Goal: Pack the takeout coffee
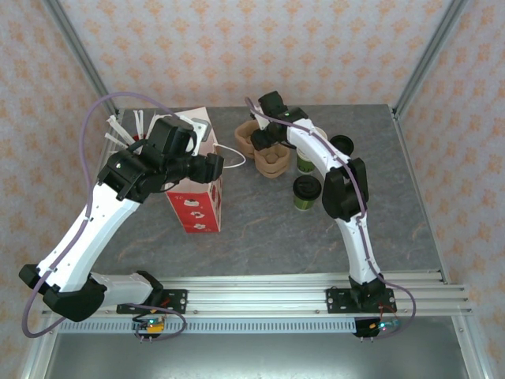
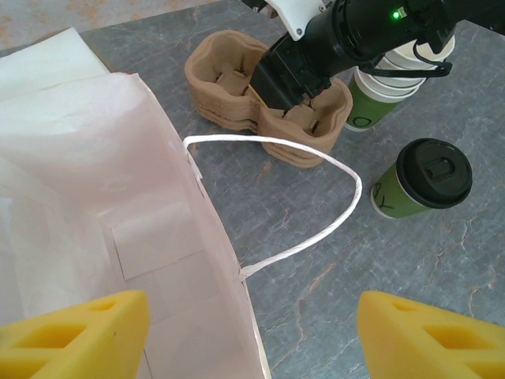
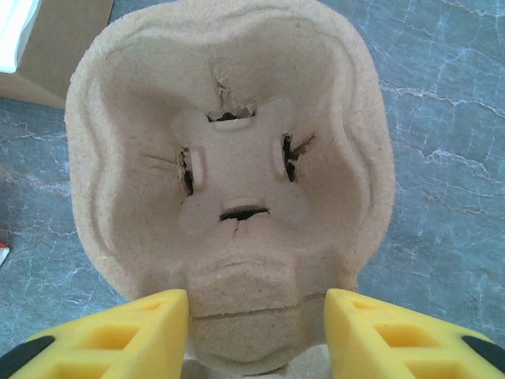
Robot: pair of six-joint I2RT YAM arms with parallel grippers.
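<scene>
2 sets of jaws.

R jaws: the yellow fingers (image 3: 110,335) sit either side of the near rim of a brown pulp cup carrier (image 3: 229,174). Can't tell how near the pads are to it or if they actually pinch. The carrier is seen from above, w/ 4 slits round its centre pad. In the top view it belongs to a carrier pile (image 1: 264,154) by the middle of the far edge of the table (image 1: 260,245), w/ the R arm (image 1: 343,189) bent over it.

L jaws: wide apart, clamped on nothing. One finger (image 2: 75,339) is over the open mouth of a white paper bag (image 2: 87,174), the other over bare table, and the bag's rim runs between them. The bag's white loop handle (image 2: 347,189) hangs out over the table toward the carrier pile (image 2: 268,87). The bag stands upright, red-printed side (image 1: 197,209) facing the near edge, left of the table's centre.

Takeout coffee (image 1: 306,189): green cup w/ black lid (image 2: 426,178), upright about mid-table, a bit toward the right edge. It's just beside the R arm's elbow, outside the bag and apart from both jaws.

A stack of cups (image 2: 379,103) stands just on its far-edge side, next to the carrier pile. White sticks (image 1: 118,130) poke up near the far-left corner, behind the L arm (image 1: 87,229).
</scene>
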